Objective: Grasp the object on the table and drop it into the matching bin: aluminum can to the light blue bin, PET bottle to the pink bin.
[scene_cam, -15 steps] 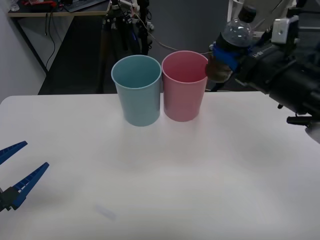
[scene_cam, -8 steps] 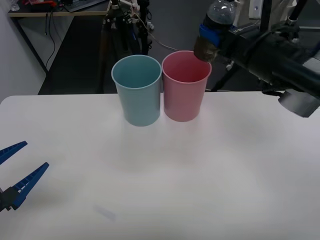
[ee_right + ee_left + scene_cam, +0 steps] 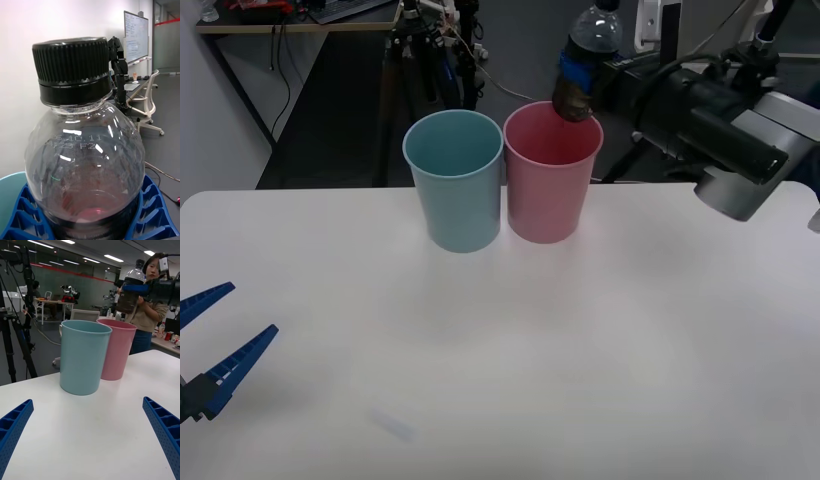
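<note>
Right pincer (image 3: pixel 578 72) clamped on PET bottle (image 3: pixel 585 55), above pink bin (image 3: pixel 548 172) far rim; off-centre release risks rim bounce.

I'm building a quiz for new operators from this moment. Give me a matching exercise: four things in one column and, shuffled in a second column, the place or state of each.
Things:
1. PET bottle
2. light blue bin
3. right gripper
4. left gripper

Places or states:
A. open, high over the table's near left edge
B. shut around the bottle's body
C. held upright above the pink bin's rim
D. standing on the table, touching the pink bin's side

Pairs: 1-C, 2-D, 3-B, 4-A
</note>
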Tool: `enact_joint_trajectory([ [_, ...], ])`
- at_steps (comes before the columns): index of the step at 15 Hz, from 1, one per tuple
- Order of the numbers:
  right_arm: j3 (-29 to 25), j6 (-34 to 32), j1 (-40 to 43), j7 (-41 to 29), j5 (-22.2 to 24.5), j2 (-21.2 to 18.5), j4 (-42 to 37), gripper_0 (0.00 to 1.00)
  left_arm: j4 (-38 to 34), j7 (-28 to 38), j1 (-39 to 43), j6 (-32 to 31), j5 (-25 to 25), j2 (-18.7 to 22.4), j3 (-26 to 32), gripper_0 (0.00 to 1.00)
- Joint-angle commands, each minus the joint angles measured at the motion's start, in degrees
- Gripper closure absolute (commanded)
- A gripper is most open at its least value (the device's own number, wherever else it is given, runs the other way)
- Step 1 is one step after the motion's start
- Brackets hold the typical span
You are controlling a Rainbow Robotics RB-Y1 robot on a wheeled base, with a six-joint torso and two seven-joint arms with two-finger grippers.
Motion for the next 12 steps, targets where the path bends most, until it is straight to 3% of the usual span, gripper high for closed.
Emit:
enact_joint_trajectory([
  [1,0.0,0.1,-0.3,-0.3,1.4,1.8,1.6,1.0,0.0,0.0,0.0,0.0,0.0,0.0,0.0,0.0],
  [6,0.0,0.7,-0.5,-0.9,3.7,3.2,2.5,1.0,0.0,0.0,0.0,0.0,0.0,0.0,0.0,0.0],
  [8,0.0,0.7,-0.5,-1.5,3.9,3.4,2.5,0.2,0.0,0.0,0.0,0.0,0.0,0.0,0.0,0.0],
  [9,0.0,0.7,-0.5,-1.8,3.9,3.5,2.5,0.0,0.0,0.0,0.0,0.0,0.0,0.0,0.0,0.0],
  [12,-0.3,0.7,-0.5,-2.3,3.9,4.1,2.5,0.0,0.0,0.0,0.0,0.0,0.0,0.0,0.0,0.0],
])
